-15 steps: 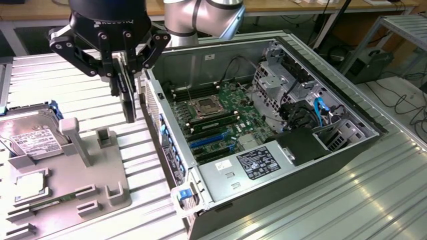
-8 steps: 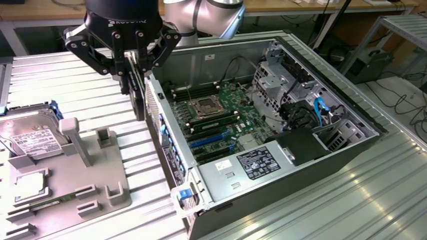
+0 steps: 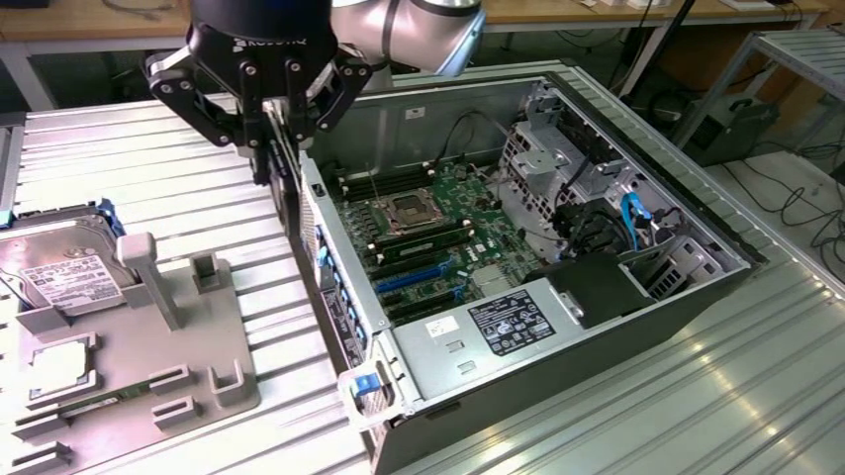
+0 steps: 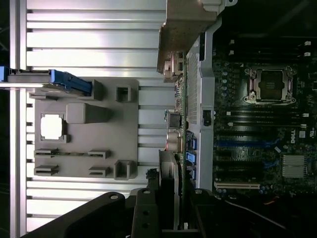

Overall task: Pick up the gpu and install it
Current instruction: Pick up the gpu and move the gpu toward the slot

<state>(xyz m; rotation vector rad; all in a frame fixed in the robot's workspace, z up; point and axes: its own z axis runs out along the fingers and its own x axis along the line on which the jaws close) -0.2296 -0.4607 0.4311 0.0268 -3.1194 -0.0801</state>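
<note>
Exterior view: the black end effector (image 3: 275,134) is clenched on the thin dark gpu card with its silver bracket (image 3: 269,158). The card hangs edge-on over the rear wall of the open black computer case (image 3: 687,307) on the ribbed metal table (image 3: 158,178). Pickup looks done. Seating is not: the green motherboard's (image 3: 429,233) slots look unfilled.

Wrist view: the gpu (image 4: 168,168) sits between the end effector's (image 4: 171,210) fingers, just beside the case's rear panel. Its connector edge is hidden, and I cannot tell whether it touches the case.

My exterior camera sits high and fairly near, looking down slantwise over the open computer case (image 3: 601,361) and grey tray (image 3: 133,346). My wrist camera looks straight down, closer, sharing both.
</note>
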